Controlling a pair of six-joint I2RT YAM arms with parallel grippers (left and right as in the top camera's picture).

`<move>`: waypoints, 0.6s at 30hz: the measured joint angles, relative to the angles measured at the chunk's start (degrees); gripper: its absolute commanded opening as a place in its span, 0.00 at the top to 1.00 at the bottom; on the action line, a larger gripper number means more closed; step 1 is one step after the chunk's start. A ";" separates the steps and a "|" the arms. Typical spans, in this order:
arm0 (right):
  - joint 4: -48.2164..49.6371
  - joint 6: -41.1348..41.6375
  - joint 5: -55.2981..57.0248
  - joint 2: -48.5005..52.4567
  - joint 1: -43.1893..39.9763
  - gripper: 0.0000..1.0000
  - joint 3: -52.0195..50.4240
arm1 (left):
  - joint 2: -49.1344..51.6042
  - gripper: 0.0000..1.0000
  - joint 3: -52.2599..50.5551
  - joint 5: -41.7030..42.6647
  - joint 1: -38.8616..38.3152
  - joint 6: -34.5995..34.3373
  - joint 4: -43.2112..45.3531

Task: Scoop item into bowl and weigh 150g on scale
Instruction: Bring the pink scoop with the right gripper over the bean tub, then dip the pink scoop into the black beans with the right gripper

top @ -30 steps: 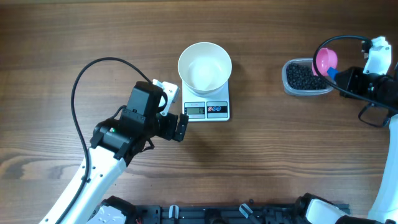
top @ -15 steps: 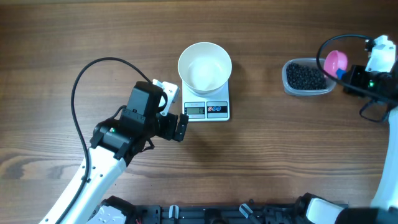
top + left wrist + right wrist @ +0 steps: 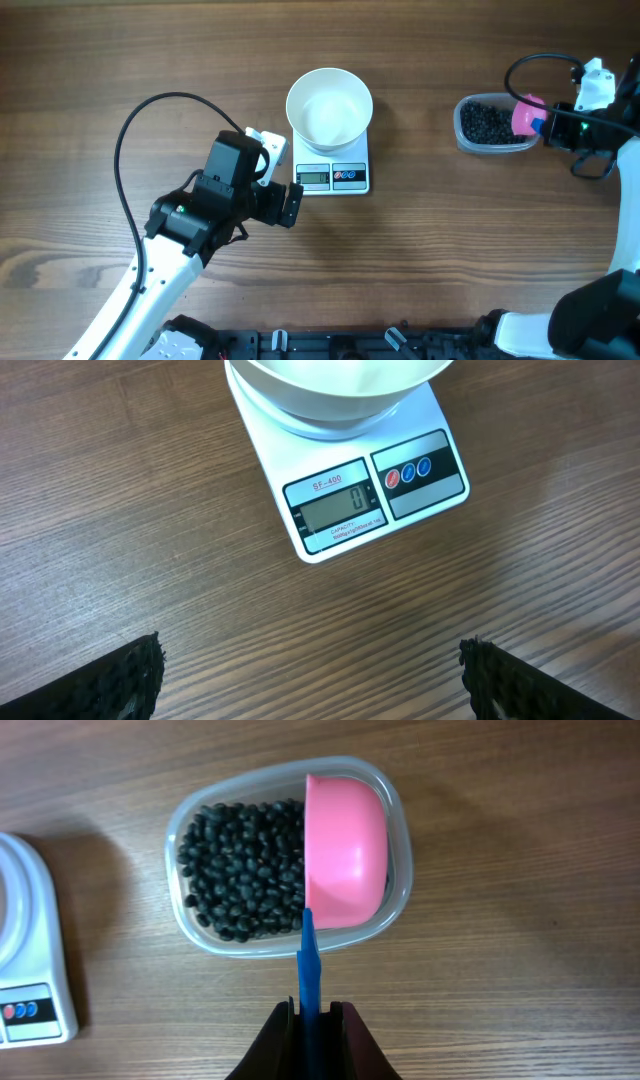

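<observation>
- Blue handle is clamped between the shut right jaws, nearest the wrist. This turns the pink scoop on its side with its mouth toward the beans. I judge that a pose for digging sideways.
- Just beyond, the scoop hangs over the right half of the clear tub. Whether its rim touches the heap cannot be told.
- Beans are tiny, round and matt black, packed in a grainy heap that fills the tub's left part. All that show lie in the tub.
- Left jaws stand wide apart and hold nothing, above bare desk just in front of the scale. They seem parked there so the wrist camera faces the display.
- Scale is flat and white. Its grey display shows zero with the bowl already on it, so it is likely zeroed for weighing.
- Farthest, the bowl is plain white and empty, seated on the scale's back part, well apart from the tub to its right.
</observation>
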 measured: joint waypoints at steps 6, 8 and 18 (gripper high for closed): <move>-0.04 0.00 0.63 2.03 0.00 0.96 0.00 | 0.00 0.00 0.00 0.00 0.00 0.00 0.00; 0.09 0.00 0.74 2.54 0.00 0.96 0.00 | 0.00 0.00 0.00 0.00 0.00 0.00 0.00; 3.02 0.00 0.81 2.86 2.34 0.96 -3.26 | 0.00 0.00 0.00 0.00 0.00 0.00 0.00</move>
